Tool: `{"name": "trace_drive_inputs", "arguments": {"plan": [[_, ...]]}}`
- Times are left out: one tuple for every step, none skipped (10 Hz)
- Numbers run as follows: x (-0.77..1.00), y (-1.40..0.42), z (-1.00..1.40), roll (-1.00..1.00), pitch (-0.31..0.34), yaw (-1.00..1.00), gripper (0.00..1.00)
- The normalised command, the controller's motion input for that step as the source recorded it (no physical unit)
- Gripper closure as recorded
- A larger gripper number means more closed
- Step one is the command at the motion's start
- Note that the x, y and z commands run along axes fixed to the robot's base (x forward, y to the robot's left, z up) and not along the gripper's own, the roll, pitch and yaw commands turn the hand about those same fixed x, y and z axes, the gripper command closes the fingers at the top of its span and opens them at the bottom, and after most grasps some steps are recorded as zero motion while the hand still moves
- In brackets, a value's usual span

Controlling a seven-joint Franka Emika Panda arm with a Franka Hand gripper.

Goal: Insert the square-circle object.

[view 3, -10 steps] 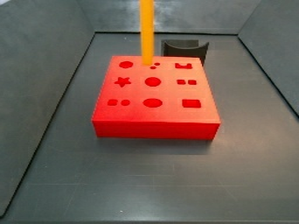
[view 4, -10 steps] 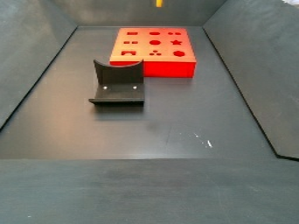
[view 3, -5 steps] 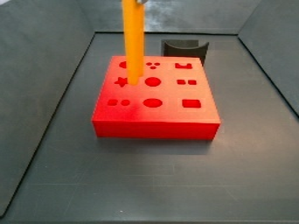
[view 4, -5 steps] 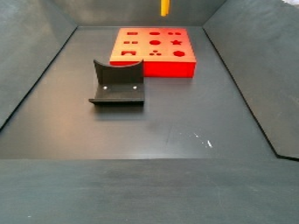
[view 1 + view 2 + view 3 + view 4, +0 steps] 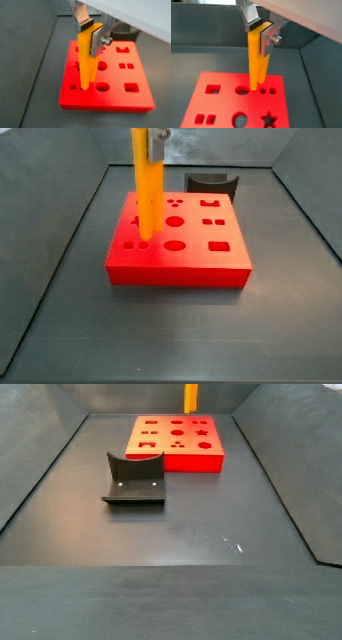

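Observation:
My gripper (image 5: 90, 32) is shut on the top of the square-circle object (image 5: 86, 62), a long orange-yellow bar that hangs upright. It also shows in a wrist view (image 5: 256, 60) and in both side views (image 5: 140, 188) (image 5: 190, 396). The gripper (image 5: 260, 30) is mostly cut off at the frame top in a side view (image 5: 154, 136). The bar's lower end is over the top of the red block (image 5: 201, 263) with shaped holes, at its left side next to a round hole (image 5: 242, 90). I cannot tell whether the end touches the block.
A dark grey curved piece (image 5: 211, 182) stands behind the red block. The fixture (image 5: 134, 479) stands on the dark floor behind the red block (image 5: 177, 444). Grey walls slope up round the floor on all sides.
The bar has moved left and toward the near side of the block's top, and it hangs lower than a second ago. More of it shows in the side view with the fixture.

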Motion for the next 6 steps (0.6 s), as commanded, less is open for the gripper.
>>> {"name": "trace_drive_inputs", "arguments": {"plan": [[-0.01, -0.05, -0.11, -0.21, -0.23, -0.92, 1.0], [0.0, -0.04, -0.09, -0.2, -0.201, -0.94, 1.0], [0.0, -0.01, 0.0, -0.14, -0.127, -0.99, 1.0], [0.0, 0.0, 0.0, -0.1, -0.097, -1.0, 1.0], [0.0, 0.0, 0.0, -0.1, -0.097, -1.0, 1.0], [0.0, 0.0, 0.0, -0.09, -0.094, -1.0, 1.0]]}}
